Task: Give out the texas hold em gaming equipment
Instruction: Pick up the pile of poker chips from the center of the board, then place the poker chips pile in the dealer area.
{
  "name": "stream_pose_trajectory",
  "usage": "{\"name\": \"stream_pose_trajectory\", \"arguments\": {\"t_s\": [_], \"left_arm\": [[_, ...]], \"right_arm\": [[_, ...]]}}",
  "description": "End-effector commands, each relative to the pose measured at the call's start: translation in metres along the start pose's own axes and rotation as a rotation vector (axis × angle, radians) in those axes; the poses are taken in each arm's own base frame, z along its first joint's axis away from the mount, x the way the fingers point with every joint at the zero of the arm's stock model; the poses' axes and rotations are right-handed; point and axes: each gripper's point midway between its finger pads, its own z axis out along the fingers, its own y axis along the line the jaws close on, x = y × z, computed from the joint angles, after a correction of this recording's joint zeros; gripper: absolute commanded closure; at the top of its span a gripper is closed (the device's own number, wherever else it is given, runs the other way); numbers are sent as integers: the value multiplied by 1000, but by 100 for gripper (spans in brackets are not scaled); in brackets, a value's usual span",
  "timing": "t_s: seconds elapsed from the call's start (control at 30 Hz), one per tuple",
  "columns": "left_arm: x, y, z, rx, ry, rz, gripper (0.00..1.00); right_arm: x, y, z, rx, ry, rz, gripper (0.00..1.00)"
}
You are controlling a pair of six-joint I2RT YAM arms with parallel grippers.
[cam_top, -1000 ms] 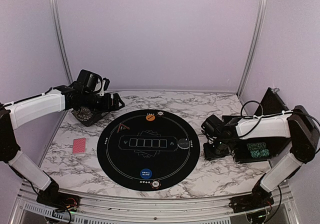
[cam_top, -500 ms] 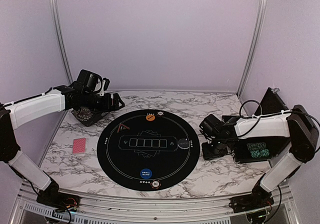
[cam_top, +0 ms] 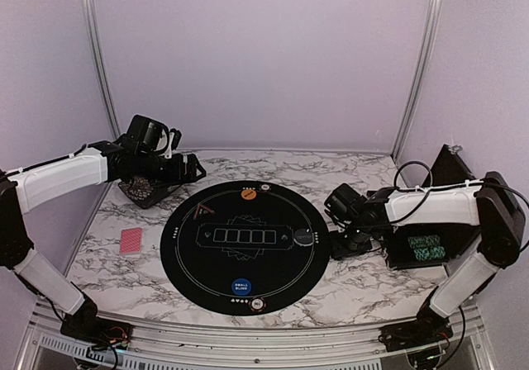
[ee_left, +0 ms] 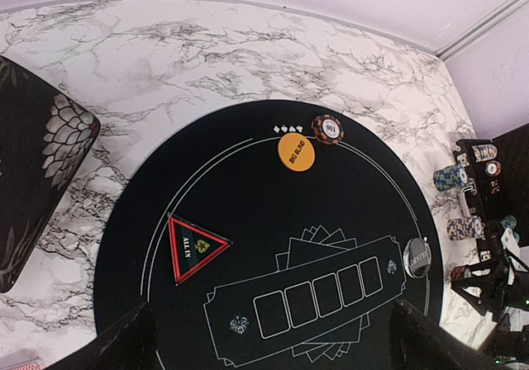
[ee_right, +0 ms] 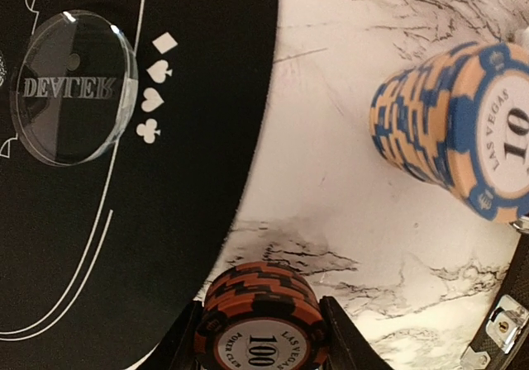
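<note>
The marble table (cam_top: 347, 172) carries the round black mat (cam_top: 198, 254) at its middle. Off the mat's right edge stands the open black chip case (cam_top: 450, 165).

The left gripper (cam_top: 196, 170) hovers over the mat's far-left rim. Its wrist view shows both fingers (ee_left: 124, 345) spread as wide as the frame, with nothing between them.

The right gripper (cam_top: 343, 242) sits low at the mat's right edge. From overhead its load is hidden. The right wrist view shows the fingers (ee_right: 178, 347) pressed against both sides of an orange-and-black chip stack (ee_right: 263, 320) marked 100, right at the mat's rim. I cannot tell whether the stack is lifted.

The red-backed cards (cam_top: 131, 241) lie on the marble left of the mat, and only the overhead view shows them whole.

On the mat:
- The triangular marker (ee_left: 193, 246) sits left of centre, its lettering legible only from the left wrist.
- The orange button (ee_left: 297, 151) lies at the far rim.
- The blue button (cam_top: 241, 286) lies at the near rim.
- The dealer button (ee_right: 73, 85) lies at the right and looks clear from close up.
- A single chip (ee_left: 327, 129) lies beside the orange button.
- Another chip (cam_top: 258, 305) lies at the near rim.

A blue-and-orange stack (ee_right: 450, 126) marked 10 stands on the marble just right of the mat.
</note>
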Motion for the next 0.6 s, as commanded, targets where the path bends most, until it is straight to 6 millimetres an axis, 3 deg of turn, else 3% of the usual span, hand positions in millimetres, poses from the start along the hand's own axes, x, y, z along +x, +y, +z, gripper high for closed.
{"name": "stream_pose_trajectory", "arguments": {"t_s": [0.0,0.57], "left_arm": [[-7,-1,1,8,-16,7,1],[-7,0,1,6,-16,8,1]], "right_arm": [[-16,15,-7,-14,-34,-6,85],[-32,53,4,-35,-37,-85,84]]}}
